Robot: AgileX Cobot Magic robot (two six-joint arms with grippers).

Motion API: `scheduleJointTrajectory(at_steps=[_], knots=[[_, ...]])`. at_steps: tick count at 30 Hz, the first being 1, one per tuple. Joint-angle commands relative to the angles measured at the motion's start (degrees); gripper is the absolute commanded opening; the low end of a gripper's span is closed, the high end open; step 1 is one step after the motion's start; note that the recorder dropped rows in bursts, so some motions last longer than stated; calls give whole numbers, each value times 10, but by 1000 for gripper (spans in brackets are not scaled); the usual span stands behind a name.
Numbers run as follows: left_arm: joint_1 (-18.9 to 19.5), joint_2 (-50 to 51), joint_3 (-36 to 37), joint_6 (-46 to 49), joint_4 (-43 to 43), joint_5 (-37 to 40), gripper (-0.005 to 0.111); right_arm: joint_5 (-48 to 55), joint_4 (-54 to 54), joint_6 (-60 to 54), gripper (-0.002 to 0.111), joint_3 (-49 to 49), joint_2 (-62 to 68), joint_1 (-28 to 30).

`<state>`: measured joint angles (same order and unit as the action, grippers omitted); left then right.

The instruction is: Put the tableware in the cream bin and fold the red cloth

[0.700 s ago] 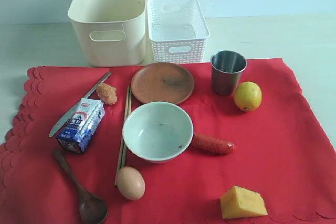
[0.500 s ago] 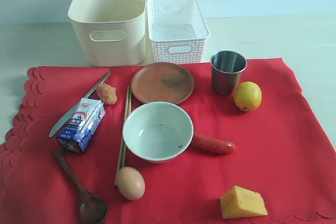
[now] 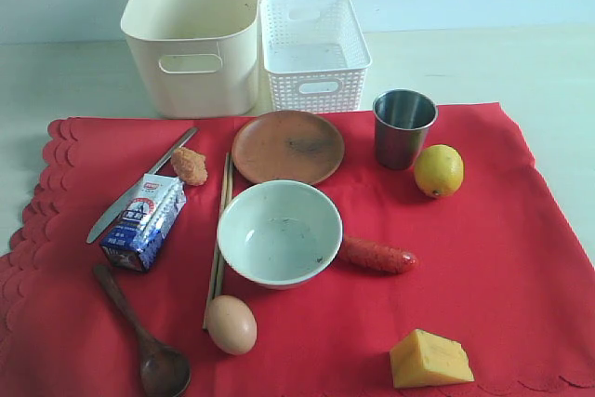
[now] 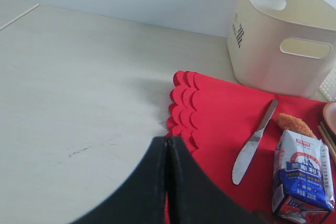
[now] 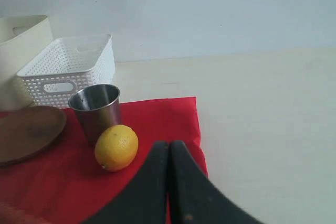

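The red cloth (image 3: 502, 230) lies spread flat with the tableware on it: a white bowl (image 3: 279, 232), a brown plate (image 3: 287, 146), a steel cup (image 3: 403, 127), a silver knife (image 3: 139, 186), wooden chopsticks (image 3: 219, 230) and a dark wooden spoon (image 3: 144, 334). The cream bin (image 3: 192, 36) stands empty behind the cloth. Neither arm shows in the exterior view. My left gripper (image 4: 168, 141) is shut on nothing, over the cloth's scalloped edge (image 4: 181, 106), near the knife (image 4: 253, 144). My right gripper (image 5: 169, 144) is shut and empty, beside the cup (image 5: 97, 109).
A white lattice basket (image 3: 313, 50) stands right of the bin. On the cloth lie a milk carton (image 3: 144, 222), a fried nugget (image 3: 190, 165), an egg (image 3: 231, 324), a sausage (image 3: 376, 255), a lemon (image 3: 438, 170) and a cheese wedge (image 3: 429, 359).
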<state>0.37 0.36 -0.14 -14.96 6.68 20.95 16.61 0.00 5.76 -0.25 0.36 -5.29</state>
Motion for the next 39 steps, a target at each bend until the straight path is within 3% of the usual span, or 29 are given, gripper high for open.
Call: scheduleJointTrajectory(at_steps=[1, 16, 39], knots=[[-4, -4, 1, 2, 3, -3, 0, -21, 0, -2, 0, 3, -4, 0], [-4, -4, 1, 2, 3, -3, 0, -31, 0, -2, 0, 3, -1, 0], [-4, -4, 1, 2, 3, -3, 0, -50, 0, -1, 0, -3, 144, 0]])
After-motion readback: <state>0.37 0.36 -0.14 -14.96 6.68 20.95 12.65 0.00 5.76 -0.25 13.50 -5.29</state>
